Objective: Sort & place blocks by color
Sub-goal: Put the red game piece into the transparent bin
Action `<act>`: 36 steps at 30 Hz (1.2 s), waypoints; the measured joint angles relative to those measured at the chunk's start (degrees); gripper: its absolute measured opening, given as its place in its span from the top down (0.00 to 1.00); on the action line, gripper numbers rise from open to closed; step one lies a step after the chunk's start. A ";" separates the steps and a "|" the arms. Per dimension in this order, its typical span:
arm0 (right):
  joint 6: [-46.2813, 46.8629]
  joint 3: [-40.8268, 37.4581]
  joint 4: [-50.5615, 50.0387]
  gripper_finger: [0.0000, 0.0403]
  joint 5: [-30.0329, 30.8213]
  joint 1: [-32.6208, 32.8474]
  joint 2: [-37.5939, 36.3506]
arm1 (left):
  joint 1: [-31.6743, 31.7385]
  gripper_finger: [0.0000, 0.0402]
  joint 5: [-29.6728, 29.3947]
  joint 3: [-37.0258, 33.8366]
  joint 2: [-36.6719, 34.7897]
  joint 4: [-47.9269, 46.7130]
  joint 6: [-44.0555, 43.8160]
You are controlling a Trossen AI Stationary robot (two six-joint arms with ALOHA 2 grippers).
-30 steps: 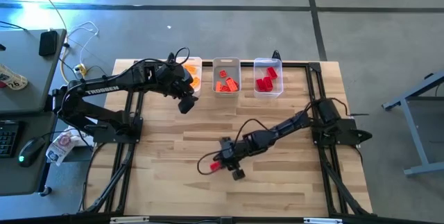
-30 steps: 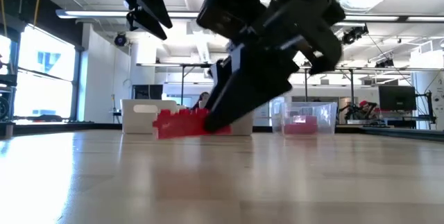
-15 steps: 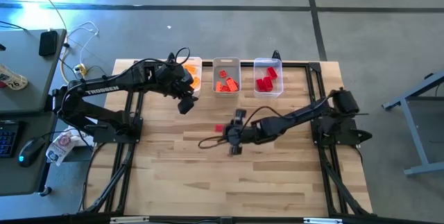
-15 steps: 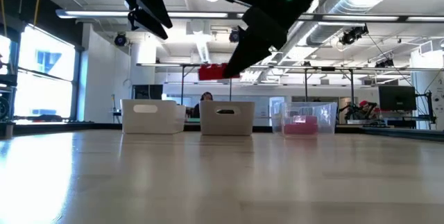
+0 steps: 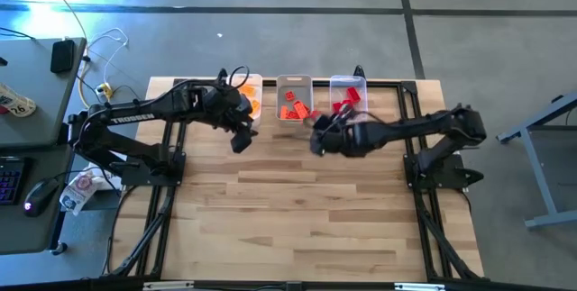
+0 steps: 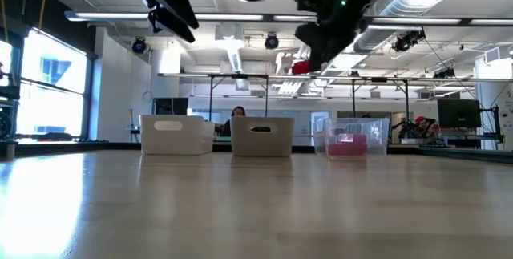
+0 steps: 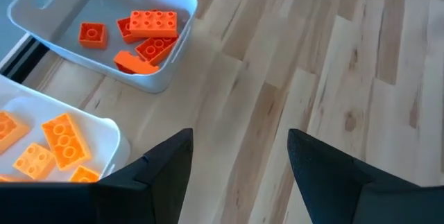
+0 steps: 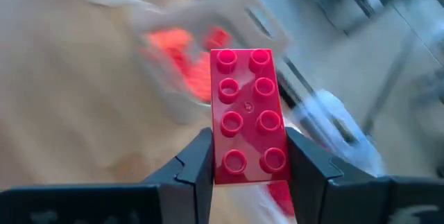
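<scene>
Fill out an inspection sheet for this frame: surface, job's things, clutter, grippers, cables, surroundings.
Surface: wooden table, bare in front.
Job's things: red block held in the air; yellow-orange blocks in the white bin, orange-red blocks in the grey bin, red blocks in the clear bin.
Clutter: nothing seen.
Grippers: right gripper shut on the red block, near the bins; left gripper open beside the white bin.
Cables: white cable left of the table.
Surroundings: desk with mouse; grey floor.
</scene>
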 joint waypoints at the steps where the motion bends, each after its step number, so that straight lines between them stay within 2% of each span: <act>1: 1.86 0.00 -2.06 0.71 0.40 -1.28 -0.63 | -0.20 0.45 0.02 0.00 0.00 -0.04 0.00; 8: 7.99 0.00 -11.32 0.71 -1.46 -10.52 -2.88 | -1.44 0.45 -0.18 0.00 0.00 -0.01 0.01; 16: 8.12 -1.39 -12.36 0.71 -11.84 -21.77 -2.36 | -3.12 0.45 -3.78 0.00 0.00 0.02 1.92; 23: 7.92 -4.13 -11.48 0.71 -20.93 -29.46 -2.36 | -4.56 0.45 -3.70 -0.01 0.00 0.14 2.09; 26: 7.01 -5.27 -9.77 0.71 -22.53 -31.82 -2.36 | -5.66 0.45 -3.46 -1.46 -0.08 4.07 2.15; 32: 5.96 -6.49 -6.33 0.71 -27.53 -34.83 -2.36 | -6.16 0.45 0.77 -6.83 -0.86 11.95 2.55; 36: 5.96 -6.86 -5.31 0.66 -31.27 -36.55 -2.34 | -6.14 0.45 1.53 -10.40 -0.80 16.47 1.22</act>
